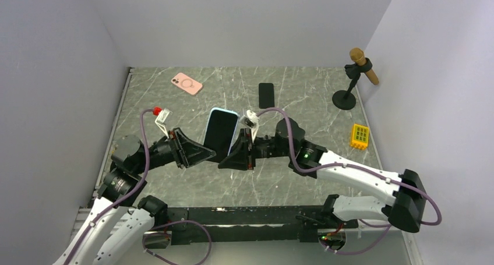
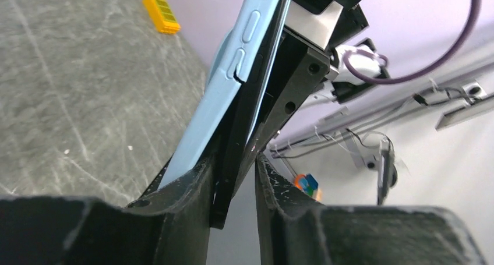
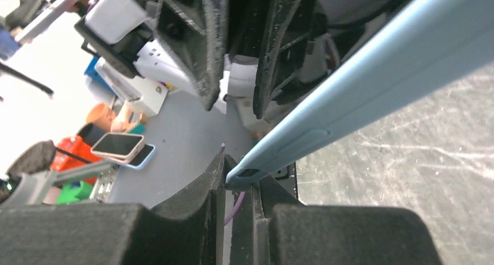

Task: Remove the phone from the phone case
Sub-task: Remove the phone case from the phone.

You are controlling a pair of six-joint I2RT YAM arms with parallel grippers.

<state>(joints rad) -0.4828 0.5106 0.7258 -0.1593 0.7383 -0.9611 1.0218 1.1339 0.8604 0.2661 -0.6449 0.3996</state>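
The phone (image 1: 220, 131), its dark screen facing up, sits in a light-blue phone case (image 2: 215, 102). It is raised and tilted at mid-scene, and the case gapes away from it along one lower edge.

No legible text or markings

Top view: bright, even overhead light; faint soft shadows under the arms on the table (image 1: 314, 102); no glare.
Left wrist view: left end effector (image 2: 233, 166) near-black and soft along the bottom edge; upper right washed out.
Right wrist view: phone case (image 3: 378, 84) slightly blurred; right end effector (image 3: 239, 172) dark; left background overexposed.
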